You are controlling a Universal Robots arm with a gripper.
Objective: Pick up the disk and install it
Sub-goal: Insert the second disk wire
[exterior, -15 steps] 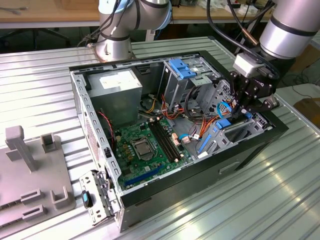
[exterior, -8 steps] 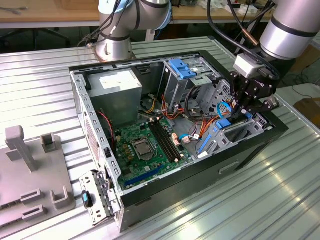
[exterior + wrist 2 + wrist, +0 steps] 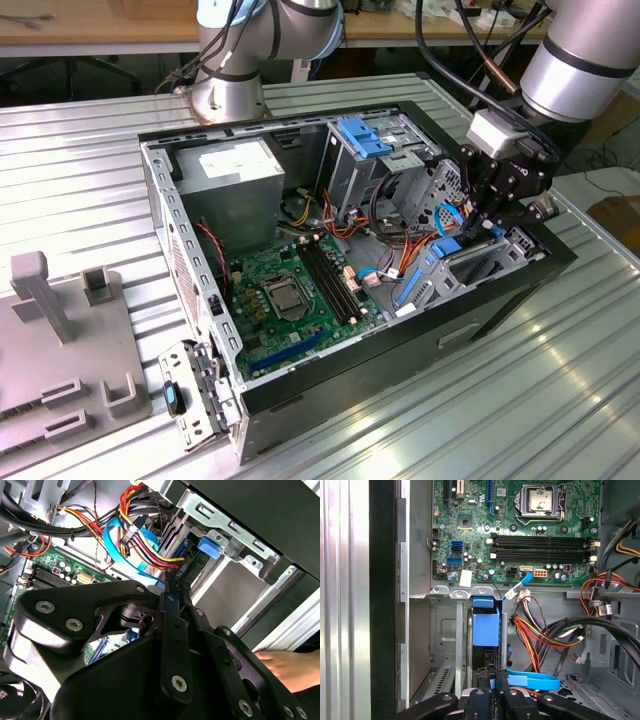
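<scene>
In the exterior view, an open computer case (image 3: 190, 260) lies on the ribbed metal table (image 3: 520, 400), with the motherboard (image 3: 290, 285) toward that view's left of the fingers and the gripper (image 3: 492, 212) low in the drive bay at the case's right-hand end. A grey fixture plate (image 3: 60, 350) sits well apart, at the far left of that view.

In the first wrist view the disk (image 3: 485, 625) stands on edge directly ahead of the fingers (image 3: 492, 682), its blue carrier rail facing the camera, inside the metal drive cage (image 3: 440, 630). The fingers are drawn close together and appear to pinch the disk's near edge, though the contact itself is partly hidden by the gripper body. A flat blue data cable (image 3: 532, 681) lies just beside the fingers, and a bundle of red, yellow and orange power wires (image 3: 540, 635) runs near them.

In the second wrist view a person's hand (image 3: 287, 667) rests close to the gripper, outside the case wall.

As a judgement, the risks are these: the disk may bind if it tilts against the cage walls; the cable could be snagged or trapped by the fingers; and the nearby hand could be struck.
</scene>
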